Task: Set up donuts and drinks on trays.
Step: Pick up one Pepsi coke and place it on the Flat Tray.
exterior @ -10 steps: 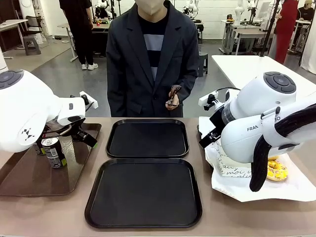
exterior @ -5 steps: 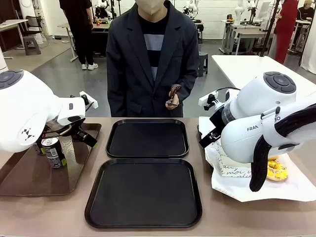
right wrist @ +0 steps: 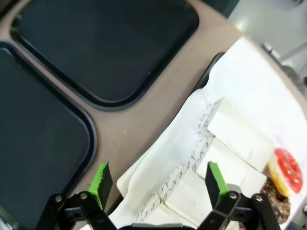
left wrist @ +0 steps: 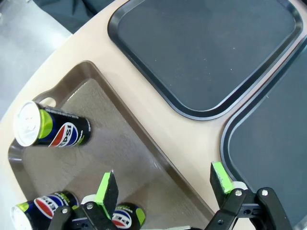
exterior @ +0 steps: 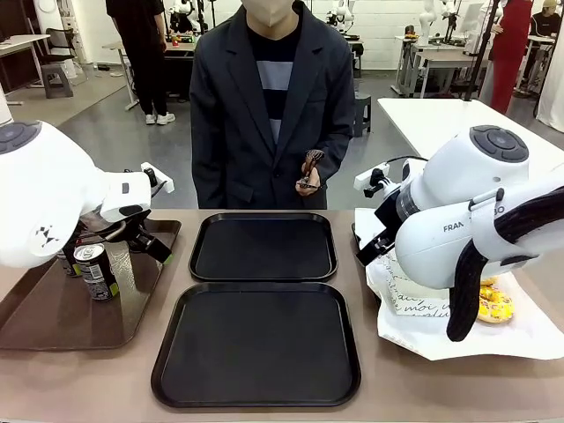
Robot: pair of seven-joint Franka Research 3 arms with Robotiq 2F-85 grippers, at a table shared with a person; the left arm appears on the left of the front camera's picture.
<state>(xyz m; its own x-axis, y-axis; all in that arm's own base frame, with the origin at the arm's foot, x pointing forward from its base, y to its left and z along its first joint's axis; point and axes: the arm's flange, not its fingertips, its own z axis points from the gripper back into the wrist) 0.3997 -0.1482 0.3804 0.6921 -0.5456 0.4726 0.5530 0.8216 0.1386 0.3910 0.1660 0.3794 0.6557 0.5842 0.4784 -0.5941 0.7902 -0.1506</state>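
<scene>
Left gripper [left wrist: 163,181] gaped over slim dark silver-topped soda cans [left wrist: 57,134], likely rigid, slick, best pinched mid-body; right gripper [right wrist: 158,176] gaped over white paper-sleeved donuts [right wrist: 235,127], probably soft, crushable.

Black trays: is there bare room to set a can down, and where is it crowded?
Both are bare, the far tray and the near tray. Crowded: the brown tray at left with cans, the white paper with donuts.

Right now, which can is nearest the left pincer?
The can partly hidden under the left pincer, just below one green pad. A second can stands beside it; the third stands alone, farther off.
</scene>
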